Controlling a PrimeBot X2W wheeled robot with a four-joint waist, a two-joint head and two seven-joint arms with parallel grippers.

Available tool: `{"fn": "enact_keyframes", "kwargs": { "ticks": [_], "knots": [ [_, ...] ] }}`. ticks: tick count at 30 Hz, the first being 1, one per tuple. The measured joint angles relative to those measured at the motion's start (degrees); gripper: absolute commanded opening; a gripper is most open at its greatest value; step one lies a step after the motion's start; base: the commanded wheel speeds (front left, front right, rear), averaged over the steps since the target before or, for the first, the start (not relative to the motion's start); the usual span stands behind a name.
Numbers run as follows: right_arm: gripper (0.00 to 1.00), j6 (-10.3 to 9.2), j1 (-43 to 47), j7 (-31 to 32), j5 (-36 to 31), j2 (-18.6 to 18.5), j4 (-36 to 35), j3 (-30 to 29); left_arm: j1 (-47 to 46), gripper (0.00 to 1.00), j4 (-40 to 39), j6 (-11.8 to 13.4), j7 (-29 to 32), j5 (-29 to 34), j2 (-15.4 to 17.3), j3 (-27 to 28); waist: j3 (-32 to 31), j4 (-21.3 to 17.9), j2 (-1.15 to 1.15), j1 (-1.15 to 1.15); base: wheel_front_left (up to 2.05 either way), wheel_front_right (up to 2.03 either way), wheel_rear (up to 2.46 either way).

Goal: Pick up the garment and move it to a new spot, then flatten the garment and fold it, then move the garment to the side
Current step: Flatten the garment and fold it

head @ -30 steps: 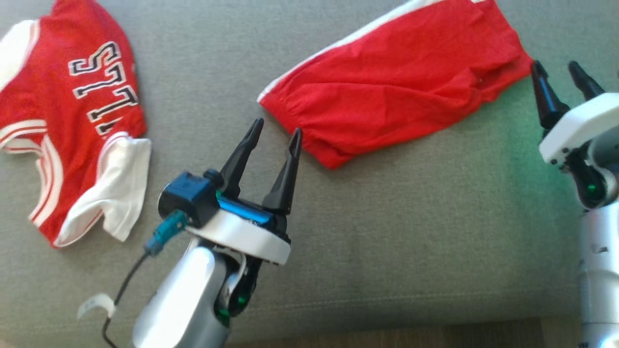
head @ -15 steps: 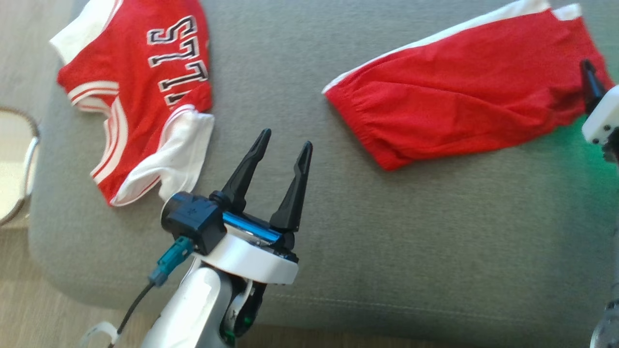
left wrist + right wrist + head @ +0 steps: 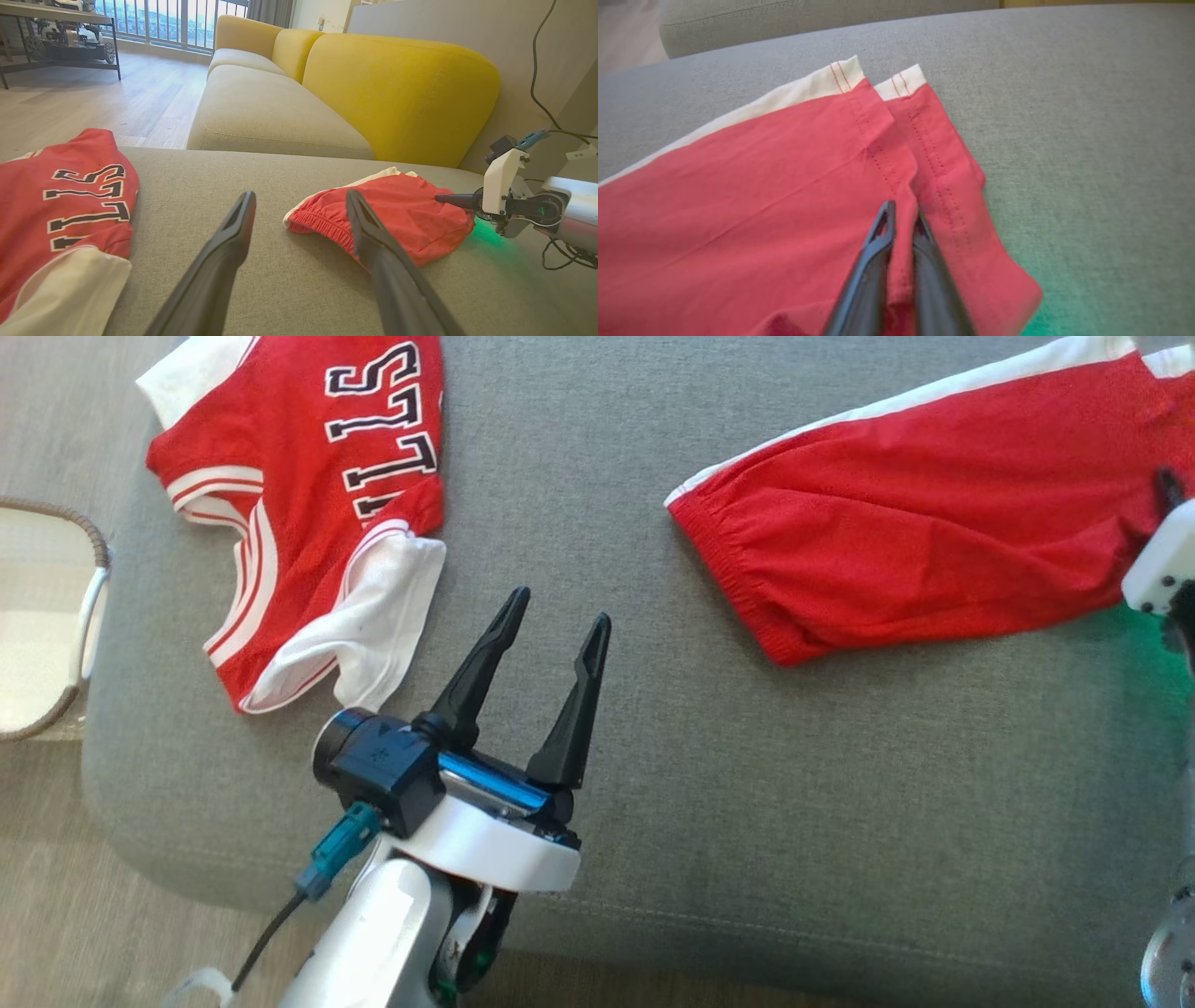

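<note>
Shorts (image 3: 915, 523) hem pinched in right claw (image 3: 903, 212).

open cushion (image 3: 794, 803) between jersey (image 3: 308, 504), shorts (image 3: 934, 523) — passable

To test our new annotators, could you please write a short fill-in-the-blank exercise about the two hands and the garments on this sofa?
1. The left hand hovers over the grey cushion with its fingers ____.
2. The right hand is shut on the ____ shorts.
3. In the head view, the lettered jersey lies to the ____ of the shorts.
Missing words: open; red; left.
</note>
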Motion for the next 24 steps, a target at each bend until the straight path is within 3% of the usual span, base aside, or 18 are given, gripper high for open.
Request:
{"fn": "enact_keyframes", "kwargs": {
  "ticks": [17, 24],
  "knots": [
    [0.00, 0.00, 0.3, -5.2, 1.5, -0.2, -0.3, -0.7, 0.2, 1.00, 0.0, -0.5, 0.0, 2.5, -0.1, 0.7, -1.4, -4.9, 0.00, 0.00, 0.00, 0.00, 0.00],
    [0.00, 0.00, 5.9, -4.0, 1.7, -0.2, -2.4, -3.9, 1.4, 1.00, 0.2, -1.0, 0.0, 2.7, -0.1, 0.7, -1.7, -5.6, 0.00, -0.01, 0.00, 0.00, 0.00]
  ]
}}
